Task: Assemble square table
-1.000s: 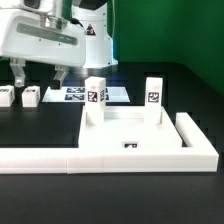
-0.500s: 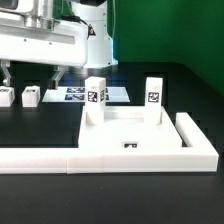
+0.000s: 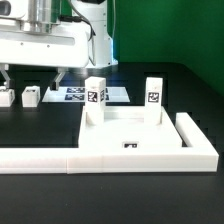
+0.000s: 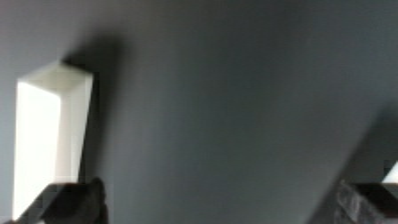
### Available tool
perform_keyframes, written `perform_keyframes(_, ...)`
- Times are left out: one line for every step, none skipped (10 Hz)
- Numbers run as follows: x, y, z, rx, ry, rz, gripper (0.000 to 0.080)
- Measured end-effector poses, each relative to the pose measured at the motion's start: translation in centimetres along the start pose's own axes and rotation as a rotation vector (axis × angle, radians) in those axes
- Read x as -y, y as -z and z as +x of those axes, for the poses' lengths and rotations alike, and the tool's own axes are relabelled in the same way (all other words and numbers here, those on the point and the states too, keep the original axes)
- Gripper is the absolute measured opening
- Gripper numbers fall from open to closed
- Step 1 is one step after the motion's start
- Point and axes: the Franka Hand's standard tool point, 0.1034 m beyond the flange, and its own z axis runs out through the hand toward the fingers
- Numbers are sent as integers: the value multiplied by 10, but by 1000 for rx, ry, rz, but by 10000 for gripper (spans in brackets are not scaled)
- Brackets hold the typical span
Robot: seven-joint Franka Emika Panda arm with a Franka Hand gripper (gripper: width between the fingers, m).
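Observation:
The white square tabletop [image 3: 128,128] lies inside the corner of the L-shaped border bar. Two tagged white legs [image 3: 95,98] [image 3: 153,97] stand upright at its far corners. Two more loose legs [image 3: 30,96] [image 3: 5,98] sit on the black table at the exterior view's left. My gripper [image 3: 31,78] hangs open over bare table beside a loose leg, with nothing held. In the wrist view a blurred white leg [image 4: 54,125] shows close to one dark fingertip [image 4: 68,205], with my open gripper [image 4: 222,205] over bare table.
The long white L-shaped border bar [image 3: 60,160] runs along the table's front and turns up the exterior view's right side. The marker board [image 3: 72,95] lies flat behind the tabletop. The arm's white body [image 3: 50,40] fills the upper left.
The gripper has shifted toward the exterior view's left and come slightly lower over the loose legs. Its jaws stayed open. The parts on the table have not moved.

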Motion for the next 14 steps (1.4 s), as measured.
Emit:
perform_keyframes(0, -2, -7, 28, -7, 13, 649)
perform_keyframes(0, -4, -12, 42, -11, 20, 649)
perform_keyframes(-1, -5, -15, 44, -20, 22, 649)
perform_keyframes(0, -5, -13, 43, -17, 21, 649)
perform_keyframes(0, -5, -13, 43, -16, 21, 649)
perform_keyframes(0, -5, -13, 43, -16, 22, 649)
perform_keyframes(-2, -6, -17, 50, -34, 28, 649)
perform_keyframes(-7, -9, -27, 68, -106, 44, 649)
perform_keyframes(-6, -11, -37, 83, -144, 51, 649)
perform_keyframes(-3, -14, -45, 113, -159, 68, 649)
perform_keyframes(-3, -16, -52, 136, -167, 78, 649)
perform_keyframes(-4, -18, -58, 145, -175, 80, 649)
perform_keyframes(-4, -19, -62, 150, -194, 86, 649)
perform_keyframes(-2, -19, -62, 162, -190, 94, 649)
